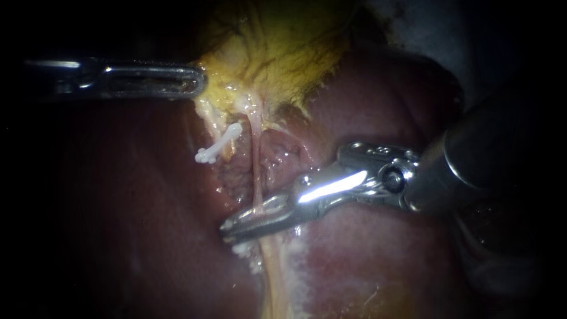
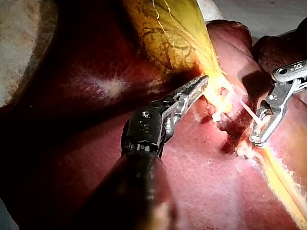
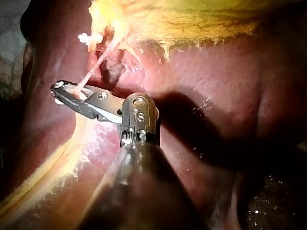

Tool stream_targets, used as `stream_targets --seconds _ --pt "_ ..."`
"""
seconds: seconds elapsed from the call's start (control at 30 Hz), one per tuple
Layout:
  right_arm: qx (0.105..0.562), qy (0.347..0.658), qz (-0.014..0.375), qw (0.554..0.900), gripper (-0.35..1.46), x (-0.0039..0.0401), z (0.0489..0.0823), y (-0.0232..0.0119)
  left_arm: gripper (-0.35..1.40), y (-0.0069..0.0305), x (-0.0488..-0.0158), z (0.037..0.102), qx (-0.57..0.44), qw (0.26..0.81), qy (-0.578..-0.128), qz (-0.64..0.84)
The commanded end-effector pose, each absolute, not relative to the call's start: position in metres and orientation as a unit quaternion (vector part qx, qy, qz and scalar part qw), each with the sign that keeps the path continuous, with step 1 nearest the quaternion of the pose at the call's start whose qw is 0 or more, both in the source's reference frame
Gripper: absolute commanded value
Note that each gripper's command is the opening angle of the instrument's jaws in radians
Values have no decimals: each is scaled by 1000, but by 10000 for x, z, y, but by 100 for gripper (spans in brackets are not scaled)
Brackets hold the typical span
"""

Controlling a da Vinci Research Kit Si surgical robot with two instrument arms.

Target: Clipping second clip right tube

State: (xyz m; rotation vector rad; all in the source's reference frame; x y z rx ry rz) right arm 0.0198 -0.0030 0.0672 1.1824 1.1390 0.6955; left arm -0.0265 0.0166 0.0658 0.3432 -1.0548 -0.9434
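Slick dark-red liver fills the field. The yellow, veined gallbladder sits at 12 o'clock, its edge pinched by the left instrument. The right instrument, from 3 o'clock, clamps the thin, taut tube at centre: any tug could tear it, and a skewed bite could slip. A small white clip lies at 10 o'clock.

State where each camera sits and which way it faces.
Endoscope: close to the tissue, facing liver and gallbladder; left instrument and right instrument both show.
Left wrist: on the left arm, looking down its shaft to its tool on the gallbladder.
Right wrist: on the right arm, looking down its shaft to its tool shut on the right tube.
All share the right tube.
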Motion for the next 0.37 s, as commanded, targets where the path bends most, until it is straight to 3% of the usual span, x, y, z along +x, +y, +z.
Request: stream_targets --seconds 0.03,0.37 --pt "516 497 302 629 -35 198 673 -31 -35 166 -265 658 157 746 -482 -431" --pt "515 497 303 629 -35 198 675 -30 -35 166 -265 659 157 746 -482 -431"
